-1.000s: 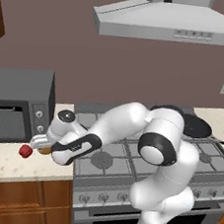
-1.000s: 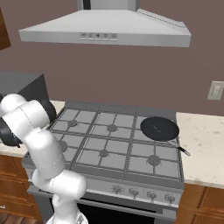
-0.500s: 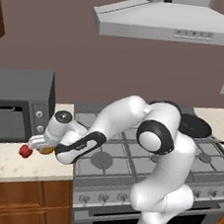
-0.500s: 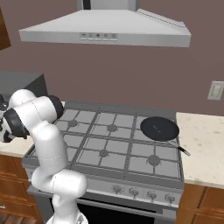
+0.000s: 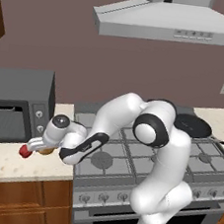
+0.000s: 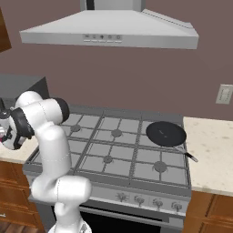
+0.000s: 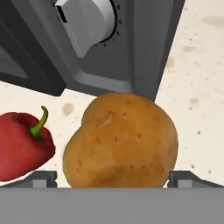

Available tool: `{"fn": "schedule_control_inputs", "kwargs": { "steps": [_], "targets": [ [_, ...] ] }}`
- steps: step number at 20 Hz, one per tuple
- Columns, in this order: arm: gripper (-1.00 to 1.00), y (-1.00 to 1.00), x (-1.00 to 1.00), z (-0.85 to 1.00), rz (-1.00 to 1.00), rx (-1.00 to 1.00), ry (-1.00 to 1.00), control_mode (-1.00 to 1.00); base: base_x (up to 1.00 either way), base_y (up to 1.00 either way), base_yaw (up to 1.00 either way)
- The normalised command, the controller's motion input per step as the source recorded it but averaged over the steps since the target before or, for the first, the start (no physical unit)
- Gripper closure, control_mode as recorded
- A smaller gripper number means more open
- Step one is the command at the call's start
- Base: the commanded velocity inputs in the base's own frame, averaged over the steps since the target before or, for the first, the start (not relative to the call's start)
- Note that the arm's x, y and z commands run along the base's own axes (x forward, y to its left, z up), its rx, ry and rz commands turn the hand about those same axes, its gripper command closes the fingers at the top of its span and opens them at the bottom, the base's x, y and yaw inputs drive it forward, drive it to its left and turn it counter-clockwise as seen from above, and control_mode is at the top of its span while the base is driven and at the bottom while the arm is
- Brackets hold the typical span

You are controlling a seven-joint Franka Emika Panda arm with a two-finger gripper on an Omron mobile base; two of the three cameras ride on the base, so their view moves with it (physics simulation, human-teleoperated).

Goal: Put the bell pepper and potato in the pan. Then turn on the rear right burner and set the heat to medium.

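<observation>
Hand (image 7: 112,186) open, its tips flanking the potato (image 7: 120,142). Firm, rounded, likely slippery: grip across its widest middle. Bell pepper (image 7: 24,146) just beside.

arm (image 5: 133,116): stretched low to its left | pincer (image 7: 112,177): jaws spread wide

My two base cameras looked forward and down from behind me, left and right, sharing the stove (image 5: 144,152) and pan (image 6: 166,133). My hand camera sat very close to the potato (image 7: 120,140) on the bench (image 7: 197,65).
</observation>
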Motion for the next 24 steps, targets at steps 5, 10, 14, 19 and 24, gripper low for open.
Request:
{"fn": "schedule_control_inputs", "kwargs": {
  "steps": [5,10,14,19,24],
  "targets": [
    [-1.0,0.0,0.15,0.0,-0.03,0.0,-0.04,-1.0,0.0,0.0,0.0],
    [-1.0,0.0,0.09,-0.1,-0.04,0.0,0.0,-1.0,0.0,0.0,0.0],
    [-1.0,0.0,0.11,-0.24,-0.04,0.0,0.0,-1.0,0.0,0.0,0.0],
    [-1.0,0.01,0.29,-0.21,-0.02,0.0,-0.05,-1.0,0.0,0.0,0.0],
    [-1.0,0.0,0.31,-0.31,-0.02,0.0,-0.09,-1.0,0.0,0.0,0.0]
  ]
}}
